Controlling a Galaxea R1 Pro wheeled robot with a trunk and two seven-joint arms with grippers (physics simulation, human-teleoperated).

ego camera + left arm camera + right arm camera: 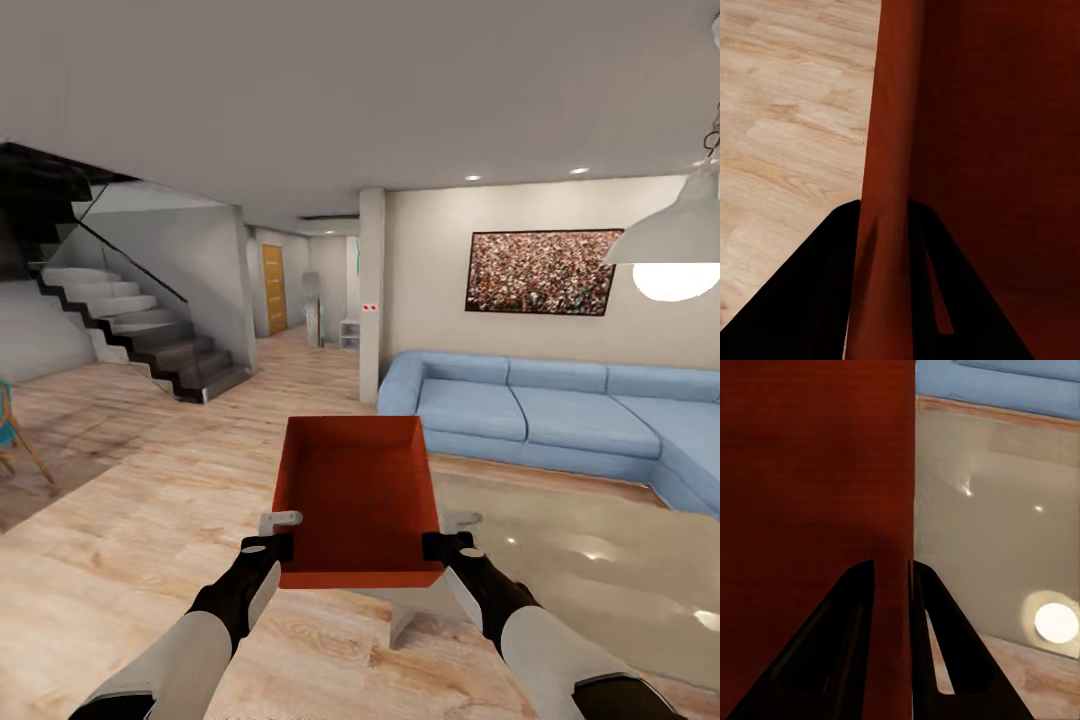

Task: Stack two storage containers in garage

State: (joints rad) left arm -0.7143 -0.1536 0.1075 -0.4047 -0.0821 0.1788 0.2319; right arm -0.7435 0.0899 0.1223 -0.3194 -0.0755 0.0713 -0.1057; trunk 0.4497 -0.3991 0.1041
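Because one shallow red-orange plastic storage container (358, 500) is being carried level above the light wood-plank floor (120, 560), the left gripper (272, 547) and right gripper (446, 546) fingers are pinching its opposite side walls, presumably keeping it balanced.

No text, label, brand or number can be read on anything in these pictures.

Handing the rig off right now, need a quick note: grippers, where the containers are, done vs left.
Left gripper: shut on the storage container's left wall.
Right gripper: shut on its right wall.
Container is held level in front of the trunk, over the wood-plank floor in the living room, blue sofa ahead to the right.
Done: one container lifted.
Left: carry it to the garage, set it down, bring the other one, stack.
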